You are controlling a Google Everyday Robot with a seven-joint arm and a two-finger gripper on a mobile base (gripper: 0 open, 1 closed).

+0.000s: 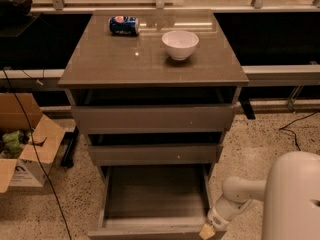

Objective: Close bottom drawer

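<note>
My gripper (208, 229) sat low at the right front corner of the bottom drawer (152, 196), touching or just beside its front panel. It was shut, but I could not tell whether it gripped anything. The drawer hung pulled well out of the cabinet (150, 59), under the 2 other drawers. Its front ran left to right, mostly to my gripper's left, and its sliding axis ran front to back. I judged the push had to go straight in, toward the cabinet.
</note>
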